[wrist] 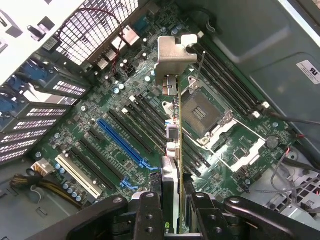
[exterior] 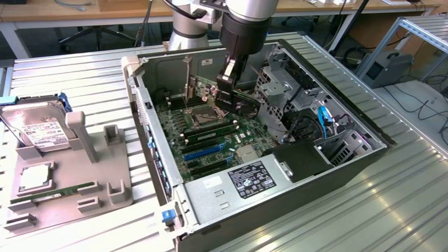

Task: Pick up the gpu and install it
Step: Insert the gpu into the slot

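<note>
**The gpu is held on its edge above the motherboard, inside the open case**

We see the gpu standing on its edge between the two fingers of the gripper. The fingers are closed on the card, one on each flat face, so the gap between them is narrow. The silver bracket of the card is at the end that is far from the gripper.

In the exterior view the gpu is inside the computer case, over the far part of the motherboard, and the gripper comes down on it from above. The card shows just above the empty processor socket, reaching from the exterior view's left of it to the right. We cannot tell whether its lower edge touches the board.

In the wrist view the card lies over the row of black slots, between the processor socket and the long blue slot.

The power supply with its black label is at the near end of the case. Outside the case, on the exterior view's left, a grey holder stands on the metal table. It carries a hard drive at its far end, a small square silver chip in the middle and a green RAM stick near its front.
</note>
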Controlling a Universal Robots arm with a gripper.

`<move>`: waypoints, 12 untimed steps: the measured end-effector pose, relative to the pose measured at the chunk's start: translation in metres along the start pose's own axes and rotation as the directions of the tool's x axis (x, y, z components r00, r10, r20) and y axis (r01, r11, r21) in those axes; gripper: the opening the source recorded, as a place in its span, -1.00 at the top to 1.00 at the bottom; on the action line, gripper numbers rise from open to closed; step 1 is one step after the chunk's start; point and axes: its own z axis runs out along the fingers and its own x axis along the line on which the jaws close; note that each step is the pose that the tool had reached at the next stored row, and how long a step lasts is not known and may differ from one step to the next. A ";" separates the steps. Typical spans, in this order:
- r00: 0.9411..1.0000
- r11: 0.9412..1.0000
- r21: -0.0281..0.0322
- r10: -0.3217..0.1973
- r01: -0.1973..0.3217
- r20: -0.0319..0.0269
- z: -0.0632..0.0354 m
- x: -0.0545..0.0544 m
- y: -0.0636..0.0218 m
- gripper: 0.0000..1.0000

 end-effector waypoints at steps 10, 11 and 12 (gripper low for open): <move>0.999 0.999 -0.001 -0.042 0.042 -0.001 0.0001 0.000 0.0000 0.47; 0.999 0.999 -0.001 -0.046 0.046 -0.001 0.0001 0.000 0.0000 0.47; 0.999 0.999 -0.001 -0.050 0.050 -0.001 0.0001 0.000 0.0000 0.47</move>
